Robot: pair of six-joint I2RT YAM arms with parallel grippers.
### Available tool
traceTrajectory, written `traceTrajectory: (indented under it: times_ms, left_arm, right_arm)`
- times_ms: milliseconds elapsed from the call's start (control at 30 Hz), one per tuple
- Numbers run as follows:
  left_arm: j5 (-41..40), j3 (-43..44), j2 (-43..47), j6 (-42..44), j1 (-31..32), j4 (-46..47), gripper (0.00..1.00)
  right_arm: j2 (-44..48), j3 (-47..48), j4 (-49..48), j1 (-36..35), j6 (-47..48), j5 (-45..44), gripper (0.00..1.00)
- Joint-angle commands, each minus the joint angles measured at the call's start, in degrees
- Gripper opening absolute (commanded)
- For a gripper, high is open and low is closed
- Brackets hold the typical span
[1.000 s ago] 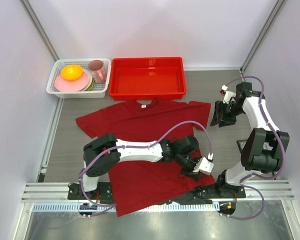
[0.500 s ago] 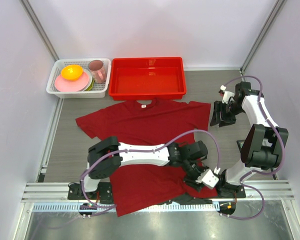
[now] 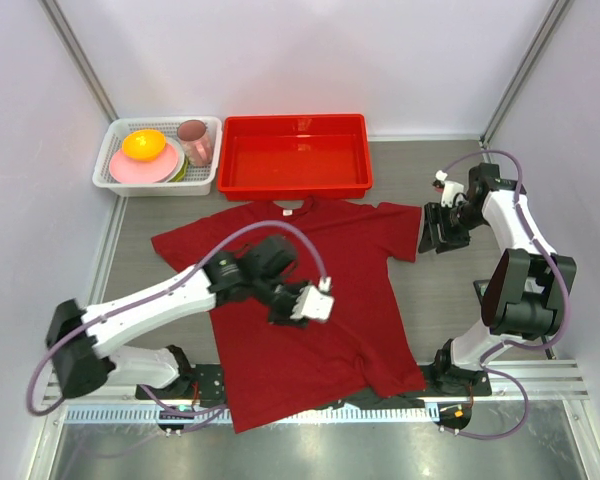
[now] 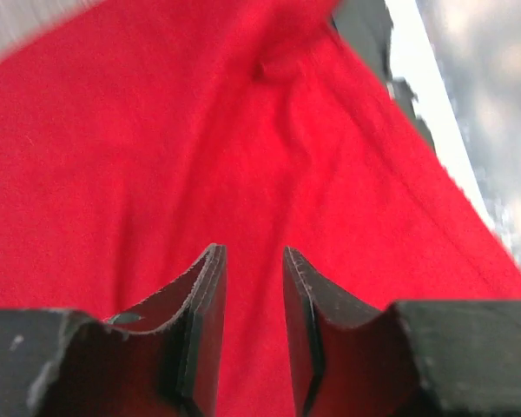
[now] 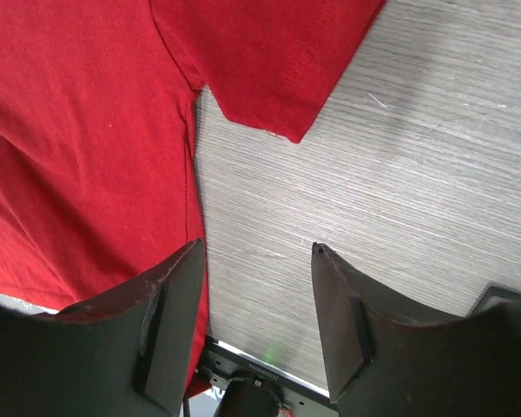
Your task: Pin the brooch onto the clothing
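Observation:
The dark red T-shirt (image 3: 330,250) lies flat on the table, collar and white label (image 3: 288,211) toward the back. My left gripper (image 3: 283,308) hovers over the shirt's middle. In the left wrist view (image 4: 253,261) its jaws stand a narrow gap apart with only shirt cloth (image 4: 113,156) showing between them. My right gripper (image 3: 435,235) is open and empty over bare table just right of the right sleeve; the right wrist view (image 5: 259,252) shows the sleeve (image 5: 269,69) ahead of the jaws. The brooch is not in view.
A bright red tray (image 3: 295,184) and a white basket (image 3: 115,180) of dishes stand behind the shirt. A metal rail (image 3: 540,375) runs along the near edge. The shirt's hem hangs over it (image 3: 280,405).
My left arm has swung from the shirt's lower right hem back left to the shirt's middle. The right arm has barely moved.

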State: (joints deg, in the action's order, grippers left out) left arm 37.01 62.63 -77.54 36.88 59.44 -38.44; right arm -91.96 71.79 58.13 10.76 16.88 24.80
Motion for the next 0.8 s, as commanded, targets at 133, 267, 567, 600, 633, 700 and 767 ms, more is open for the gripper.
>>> traceTrajectory:
  times_ms: [133, 267, 567, 600, 633, 700, 767]
  left_arm:
    - [-13.2, -15.4, 10.7, 11.2, -8.0, -16.5, 0.25]
    - [-19.4, -21.0, 11.4, 11.1, -8.0, -11.8, 0.24]
    - [-24.6, -25.1, 4.0, 14.8, -7.4, -12.4, 0.19]
    - [-24.9, -26.0, 4.7, 16.8, -7.1, -13.2, 0.18]
    - [-25.0, -27.3, 6.2, 19.2, -6.6, -14.5, 0.17]
    - [-25.8, -27.6, 7.1, 21.5, -6.5, -15.1, 0.15]
    - [-26.5, -27.0, 6.4, 24.2, -6.4, -16.8, 0.14]
  right_arm:
    - [3.8, -0.8, 0.8, -3.9, 3.3, -0.5, 0.57]
    - [3.6, -1.7, 0.6, -5.8, 2.9, -1.2, 0.57]
    - [2.1, -1.8, 0.1, -5.9, 2.9, -2.8, 0.56]
    - [2.1, -1.8, 0.1, -5.9, 3.0, -3.2, 0.56]
    - [2.1, -1.8, 0.1, -6.0, 3.2, -3.5, 0.56]
    - [1.8, -1.7, 0.0, -5.9, 3.4, -4.0, 0.56]
    - [1.4, -1.6, 0.0, -5.9, 3.5, -4.1, 0.56]
